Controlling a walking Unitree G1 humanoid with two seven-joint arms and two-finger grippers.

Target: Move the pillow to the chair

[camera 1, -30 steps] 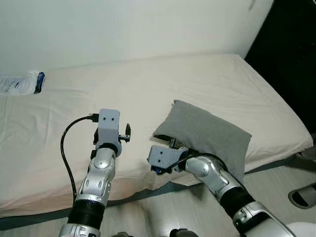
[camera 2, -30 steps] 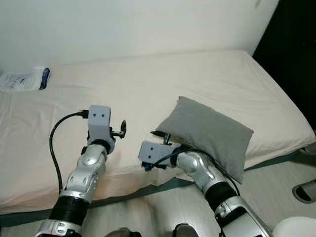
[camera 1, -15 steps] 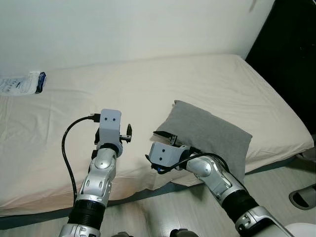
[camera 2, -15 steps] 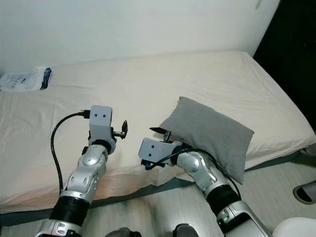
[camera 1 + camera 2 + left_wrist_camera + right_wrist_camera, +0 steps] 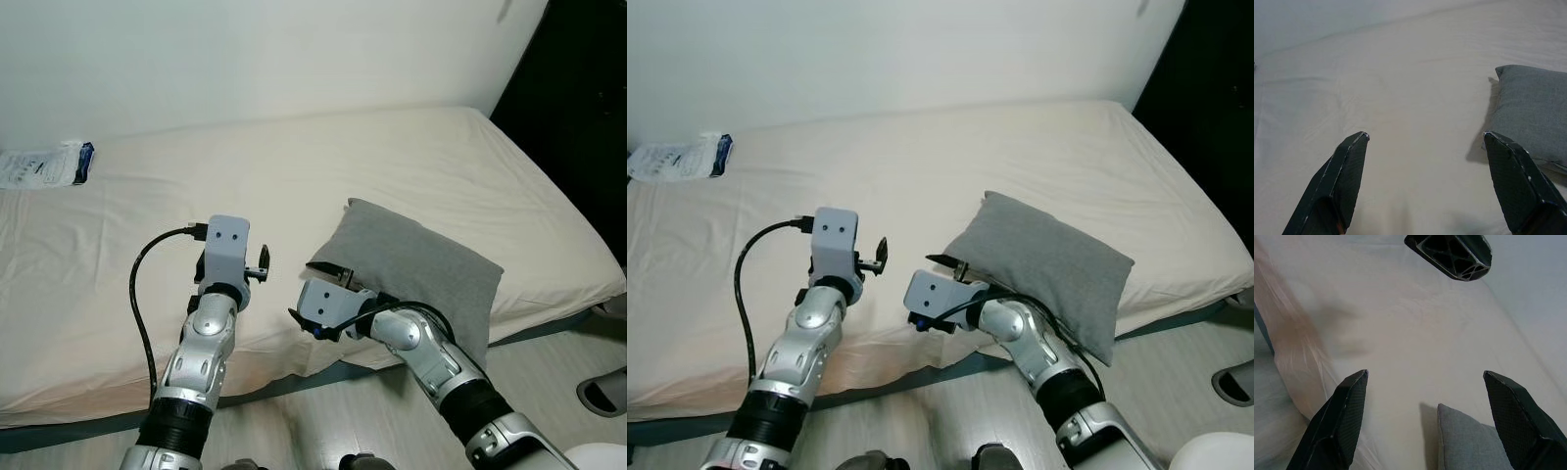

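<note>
1. Near the bed's front edge, toward its right end, lies the pillow: a grey, rectangular cushion of plain matte fabric, plump in the middle with pinched corners, turned at a slant so one corner points toward the wall and another hangs slightly past the front edge.
2. Its cover looks smooth with no pattern, and it throws a narrow shadow on the sheet along its left side.
3. On the bed the sheet is a pale cream, lightly creased, and it drapes over the front edge down toward the floor.
4. At the pillow's near left corner sits the right gripper, its fingers spread wide apart; one fingertip is just beside that corner and nothing is held between them.
5. From the right wrist view, the pillow's corner lies between the two spread fingers, lower on the sheet.
6. Left of the right gripper, over the sheet near the front edge, hangs the left gripper, fingers also spread and holding nothing; the pillow's left edge lies just beside one fingertip in its wrist view.
7. At the far left corner of the bed, by the wall, lies a white packet with a dark blue end.
</note>
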